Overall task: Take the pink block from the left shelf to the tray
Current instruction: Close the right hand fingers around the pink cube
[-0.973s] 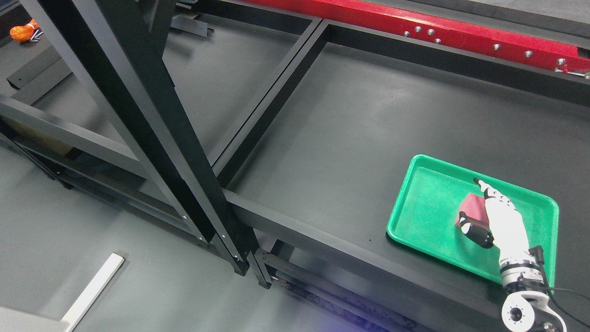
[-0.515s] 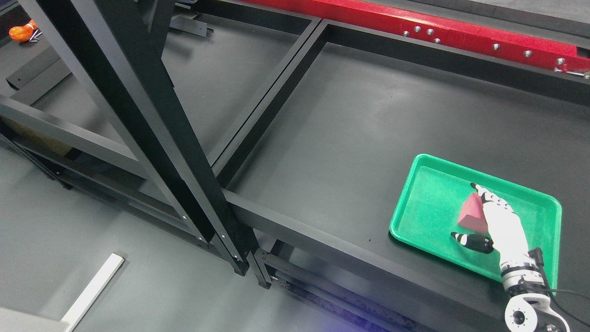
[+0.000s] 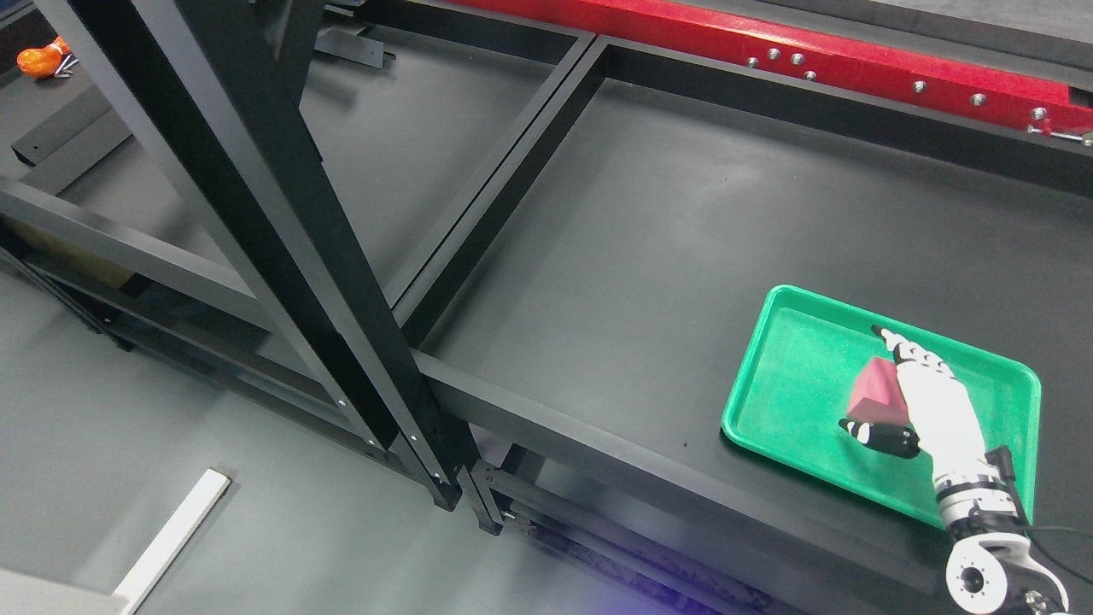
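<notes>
Block (image 3: 876, 393) is sitting in the tray (image 3: 786, 376) at lower right, looking small, stiff and light; flat opposing faces are offering the best hold. Right hand (image 3: 926, 410) is resting beside it, fingers (image 3: 892, 342) extended, thumb apart; whether it is gripping anything can't be told.

Single head view, looking steeply down

The desk (image 3: 683, 213) is seen from above at middling range, the shelf frame (image 3: 256, 213) rising toward 10 o'clock.

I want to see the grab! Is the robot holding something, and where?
Cannot tell: the right hand is beside the pink wedge-shaped block in the green plastic tray, thumb below it.
</notes>
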Available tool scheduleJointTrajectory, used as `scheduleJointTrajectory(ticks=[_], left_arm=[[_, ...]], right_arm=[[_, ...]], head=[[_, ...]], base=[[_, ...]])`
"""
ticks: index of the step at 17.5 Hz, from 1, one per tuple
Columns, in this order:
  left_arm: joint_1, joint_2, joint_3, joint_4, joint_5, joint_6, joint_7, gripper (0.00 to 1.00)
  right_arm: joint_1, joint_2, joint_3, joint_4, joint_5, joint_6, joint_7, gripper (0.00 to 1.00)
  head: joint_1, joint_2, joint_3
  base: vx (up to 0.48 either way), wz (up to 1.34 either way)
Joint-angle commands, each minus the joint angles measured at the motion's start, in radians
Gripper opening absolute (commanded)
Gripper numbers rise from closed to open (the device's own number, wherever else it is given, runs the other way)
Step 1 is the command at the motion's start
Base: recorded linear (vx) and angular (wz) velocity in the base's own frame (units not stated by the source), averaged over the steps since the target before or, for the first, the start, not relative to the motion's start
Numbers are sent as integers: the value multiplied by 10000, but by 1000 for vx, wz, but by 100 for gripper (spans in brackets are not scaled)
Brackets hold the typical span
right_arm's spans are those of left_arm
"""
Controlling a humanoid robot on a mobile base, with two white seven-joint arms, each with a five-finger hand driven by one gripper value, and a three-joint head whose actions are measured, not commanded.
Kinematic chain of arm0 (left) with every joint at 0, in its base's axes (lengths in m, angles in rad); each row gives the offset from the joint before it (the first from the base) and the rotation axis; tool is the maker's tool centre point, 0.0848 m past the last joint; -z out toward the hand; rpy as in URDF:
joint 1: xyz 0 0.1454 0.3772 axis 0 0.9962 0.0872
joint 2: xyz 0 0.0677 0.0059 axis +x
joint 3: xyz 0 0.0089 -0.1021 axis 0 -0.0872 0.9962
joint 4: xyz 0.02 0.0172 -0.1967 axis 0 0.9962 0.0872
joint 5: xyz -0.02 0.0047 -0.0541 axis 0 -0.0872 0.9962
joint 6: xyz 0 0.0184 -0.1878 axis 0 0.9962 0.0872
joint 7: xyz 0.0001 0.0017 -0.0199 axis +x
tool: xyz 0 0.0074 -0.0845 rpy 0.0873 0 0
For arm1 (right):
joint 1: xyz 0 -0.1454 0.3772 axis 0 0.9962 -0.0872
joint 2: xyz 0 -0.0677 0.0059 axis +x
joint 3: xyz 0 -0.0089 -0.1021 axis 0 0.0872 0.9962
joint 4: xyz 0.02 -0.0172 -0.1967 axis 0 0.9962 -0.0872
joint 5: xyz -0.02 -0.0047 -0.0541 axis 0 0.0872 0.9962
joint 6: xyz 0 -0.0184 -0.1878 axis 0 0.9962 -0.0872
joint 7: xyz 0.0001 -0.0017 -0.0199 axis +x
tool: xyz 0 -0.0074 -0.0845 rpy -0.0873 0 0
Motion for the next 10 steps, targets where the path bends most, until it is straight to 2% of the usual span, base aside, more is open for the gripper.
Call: scheduleJointTrajectory(ticks=[1,10], left_arm=[[92,175,0,0,-15,-7,-3,100],[92,175,0,0,-15,-7,-3,100]], right_arm=[[-216,-361,27,368,34,10,61,100],[-186,-622,241,814,18,-5,337,100]], head=[[0,0,0],[0,0,0]], base=[[0,0],[0,0]])
